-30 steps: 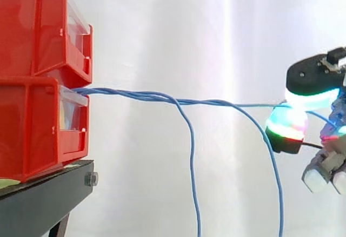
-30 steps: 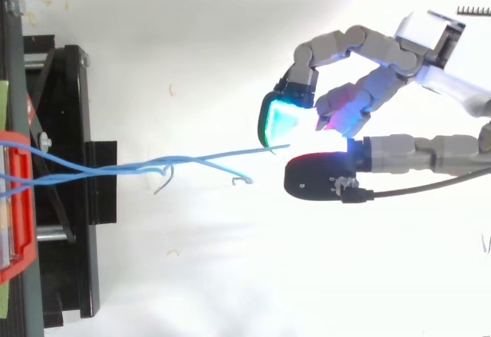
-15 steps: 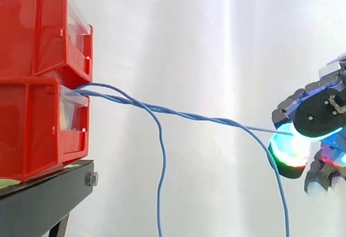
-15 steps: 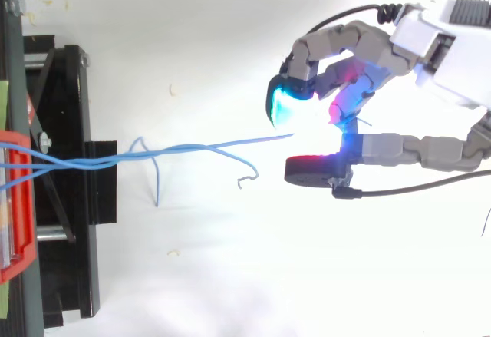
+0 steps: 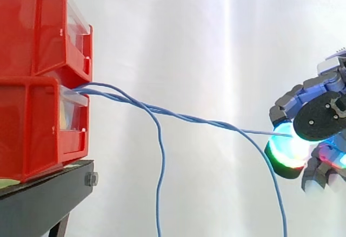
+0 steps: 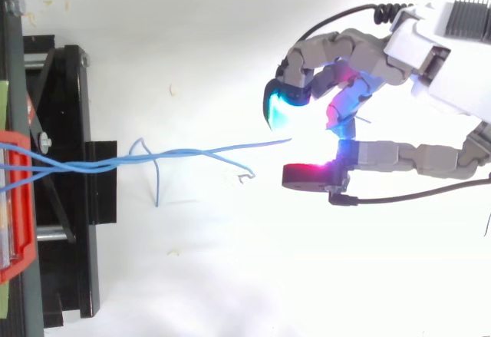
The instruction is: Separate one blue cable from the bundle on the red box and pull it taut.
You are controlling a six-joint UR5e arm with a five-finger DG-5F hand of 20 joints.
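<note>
At the left edge of the side view the red bins (image 5: 38, 113) sit stacked on the black stand (image 5: 48, 191), anchoring the bundle (image 5: 178, 113) where upper bin meets lower, so its twisted strands slope down rightward across mid-frame. Two slack strands (image 5: 159, 183) peel off and hang to the bottom edge, held by nothing. One blue cable (image 5: 259, 133) runs straight on to the hand (image 5: 320, 121) at the right edge, its glowing pads (image 5: 286, 150) open around the tip.
</note>
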